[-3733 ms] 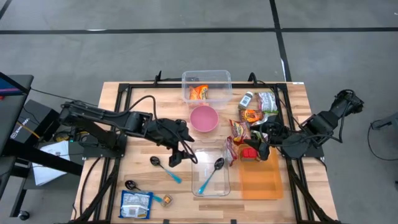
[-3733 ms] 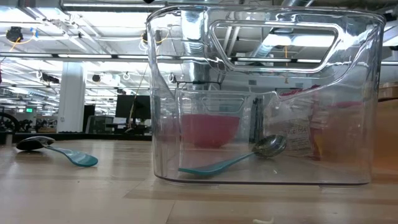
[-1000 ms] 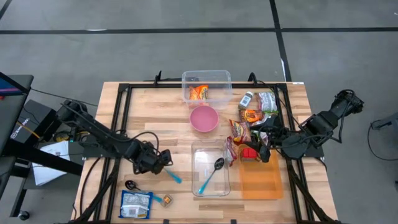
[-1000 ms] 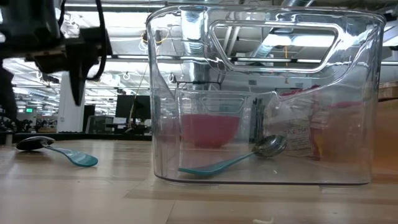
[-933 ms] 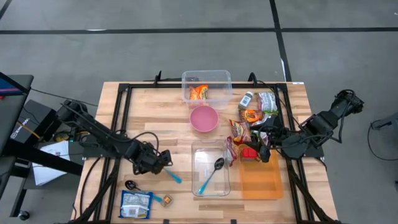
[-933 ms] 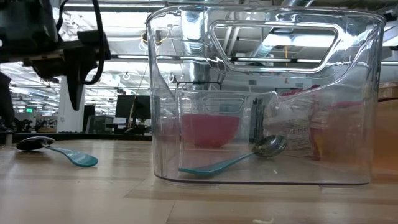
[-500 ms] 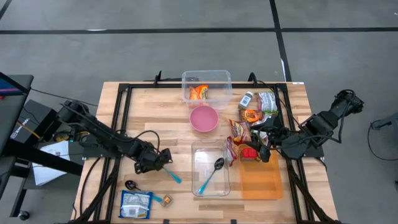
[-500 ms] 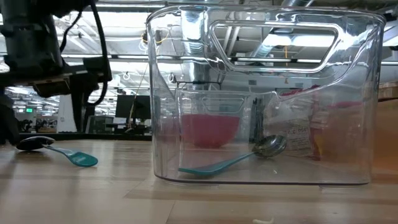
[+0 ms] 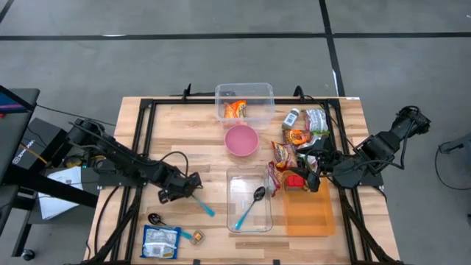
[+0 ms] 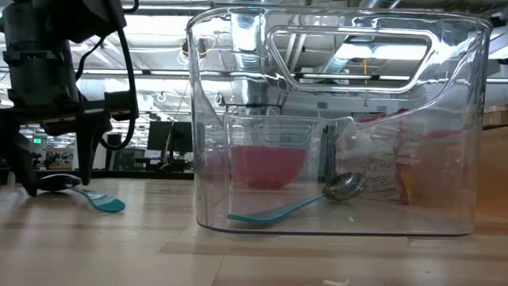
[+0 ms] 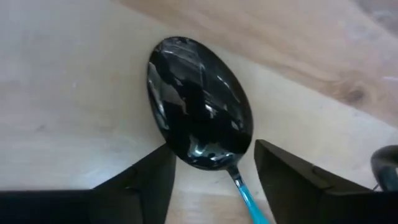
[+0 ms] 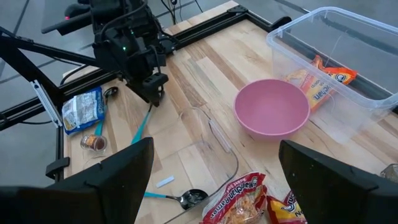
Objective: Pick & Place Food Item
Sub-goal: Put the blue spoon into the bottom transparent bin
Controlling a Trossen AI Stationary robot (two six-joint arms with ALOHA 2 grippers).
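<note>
A spoon with a dark metal bowl (image 11: 199,102) and a teal handle (image 9: 207,209) lies flat on the wooden table at the near left. My left gripper (image 9: 180,193) has come down over it, open. Its fingers (image 11: 146,180) stand on either side of the bowl's handle end. In the low view the fingertips (image 10: 83,171) reach down to the table beside the spoon (image 10: 95,200). My right gripper (image 12: 211,180) hangs open above the snack bags (image 9: 284,154) at the right and holds nothing. My left gripper straddles the spoon's bowl where it narrows into the handle (image 11: 233,171), coming from above and pointing steeply down, with the fingers across the spoon. Whether the fingers touch the bowl I cannot tell. The spoon lies flat on the table.
A clear bin (image 9: 249,179) at centre holds a second teal spoon (image 9: 250,206). Behind it stand a pink bowl (image 9: 241,140) and another clear bin (image 9: 244,94) with an orange snack bag. An orange tray (image 9: 307,217) lies near right. A blue packet (image 9: 160,241), a black spoon and a small jar lie near left.
My left gripper has sunk down to the table over the spoon's bowl. Its fingers have drawn closer together around the bowl. The spoon has stayed where it was.
</note>
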